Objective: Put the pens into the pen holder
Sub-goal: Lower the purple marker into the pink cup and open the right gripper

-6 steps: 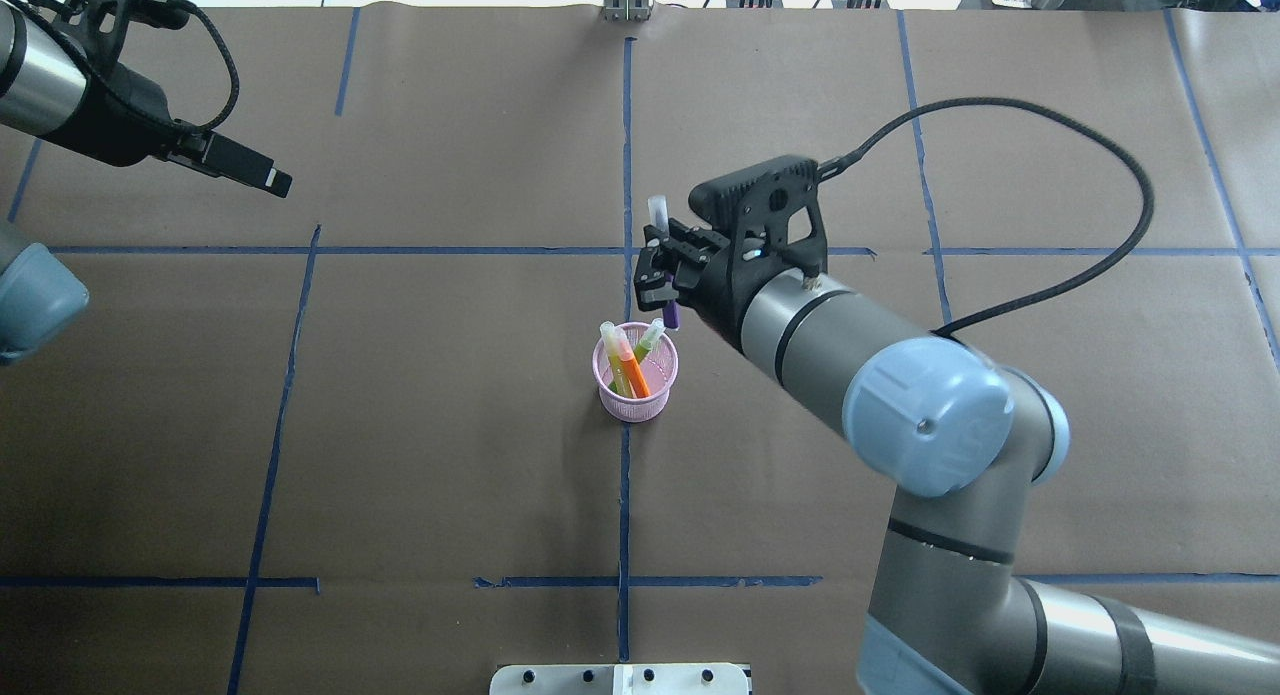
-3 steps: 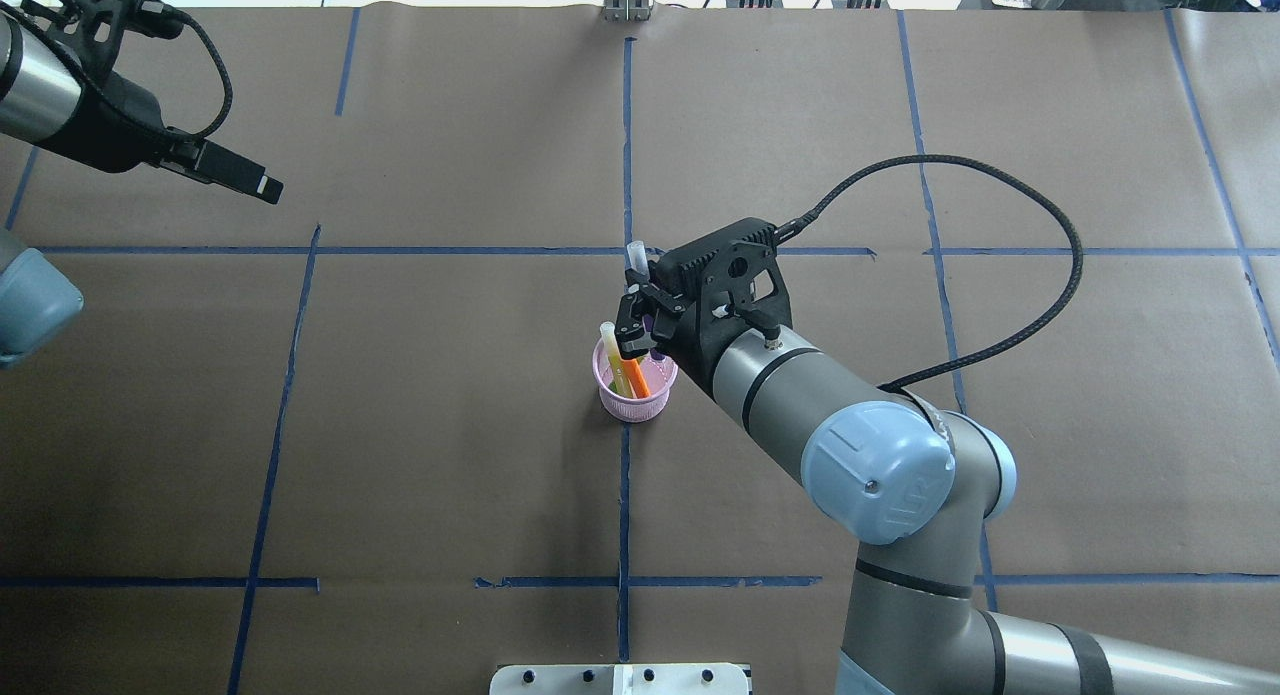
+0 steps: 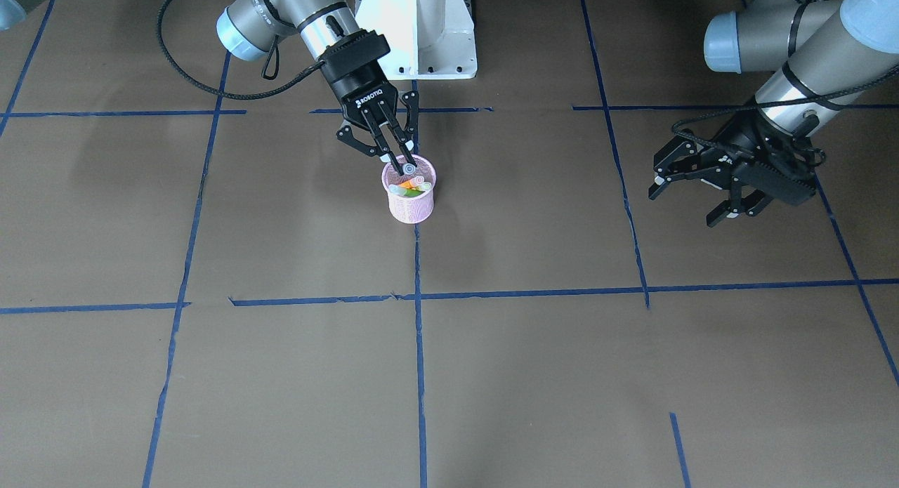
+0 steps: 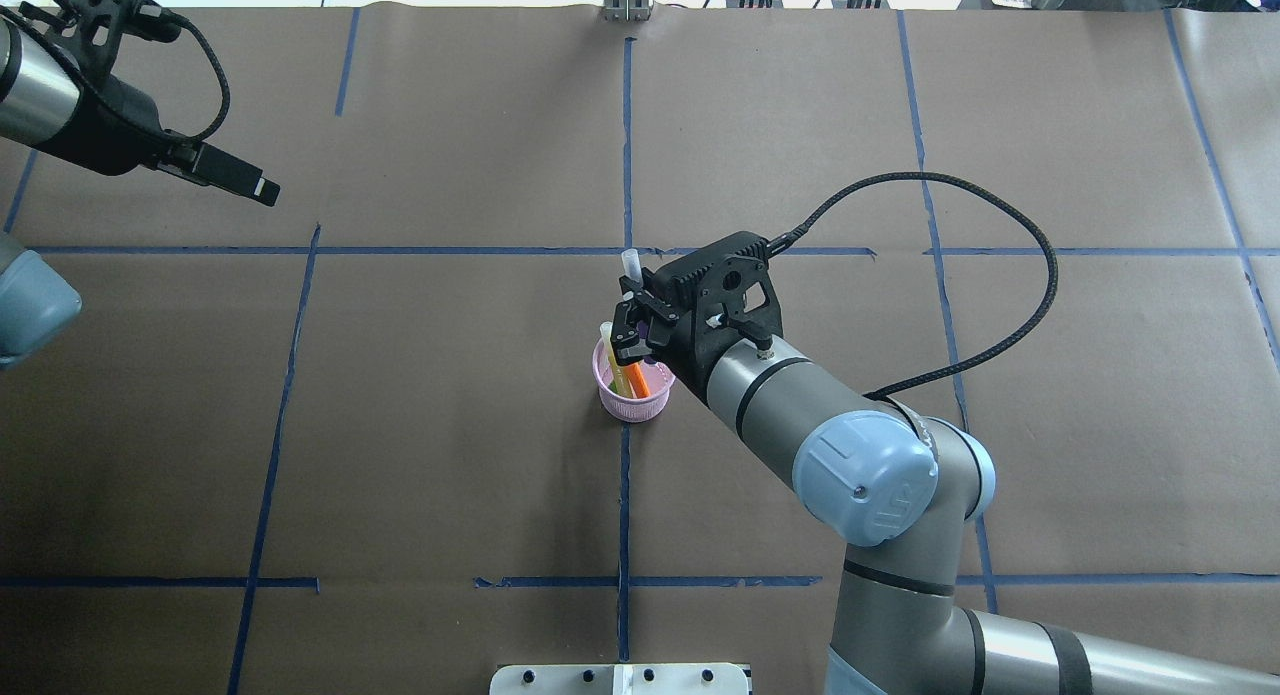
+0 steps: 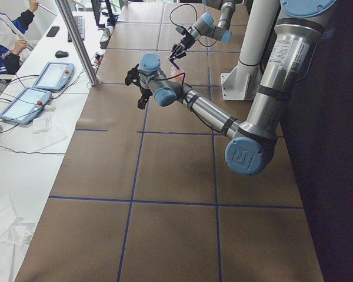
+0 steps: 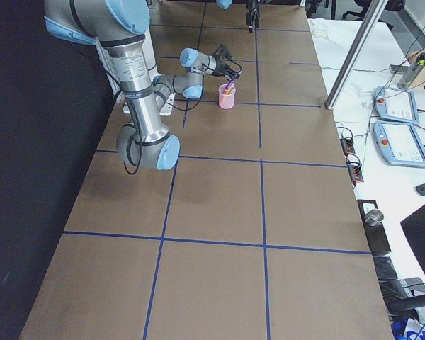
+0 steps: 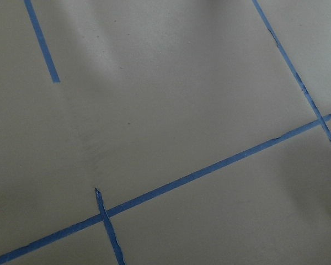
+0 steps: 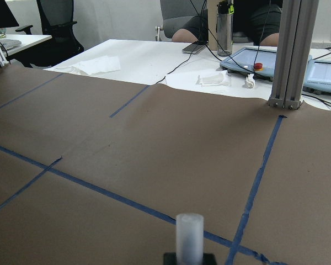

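- The right gripper (image 3: pixel 405 163) is clamped on the purple pen (image 4: pixel 631 266). Its two fingers are pressed against the barrel, and the pale cap stands up above them.
- The purple pen is clearly tilted, with the cap leaning well toward the far side of the table. Its lower end points down at the mouth of the pen holder (image 4: pixel 631 403), over the far part of the rim. How far it reaches inside cannot be told.
- The pen holder stands upright near the table's middle, on the blue tape line (image 4: pixel 624 495) that runs from near to far.
- An orange pen (image 4: pixel 638 378) and a green pen (image 3: pixel 416 192) are inside the holder, caps up and leaning against the rim.
- The left gripper (image 3: pixel 687 206) has its fingers spread wide with nothing between them. It hangs over the brown paper (image 4: pixel 450 425), well apart from the holder, on the robot's left side and toward the far edge.
- The right wrist view shows only the cap of the held pen at its bottom centre. The left wrist view shows only paper and tape.
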Robot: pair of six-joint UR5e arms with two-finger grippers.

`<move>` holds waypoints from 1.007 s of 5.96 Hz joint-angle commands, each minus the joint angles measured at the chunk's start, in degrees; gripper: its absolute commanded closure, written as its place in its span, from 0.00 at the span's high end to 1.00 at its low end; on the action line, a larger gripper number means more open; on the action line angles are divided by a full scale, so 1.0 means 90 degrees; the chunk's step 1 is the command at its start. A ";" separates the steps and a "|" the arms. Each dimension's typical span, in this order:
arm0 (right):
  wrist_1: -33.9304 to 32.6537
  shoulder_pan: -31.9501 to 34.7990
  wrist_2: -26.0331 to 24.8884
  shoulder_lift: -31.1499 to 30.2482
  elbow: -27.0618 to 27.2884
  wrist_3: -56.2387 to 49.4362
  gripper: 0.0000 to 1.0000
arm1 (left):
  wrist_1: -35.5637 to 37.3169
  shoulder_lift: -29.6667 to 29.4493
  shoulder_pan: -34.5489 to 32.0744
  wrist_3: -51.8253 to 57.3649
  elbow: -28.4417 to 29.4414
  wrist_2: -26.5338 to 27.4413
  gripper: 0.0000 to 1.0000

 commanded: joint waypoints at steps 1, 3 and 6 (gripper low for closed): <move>0.0021 -0.0149 -0.0134 -0.0013 -0.0129 -0.0001 0.01 | 0.0000 0.0002 0.0010 0.0006 0.0023 0.0002 1.00; 0.0030 -0.0286 -0.0427 0.0007 -0.0208 0.0009 0.14 | 0.0000 0.0002 0.0010 0.0006 0.0033 0.0002 1.00; 0.0021 -0.0306 -0.0428 0.0046 -0.0189 0.0000 1.00 | 0.0000 0.0002 0.0019 0.0006 0.0053 0.0012 1.00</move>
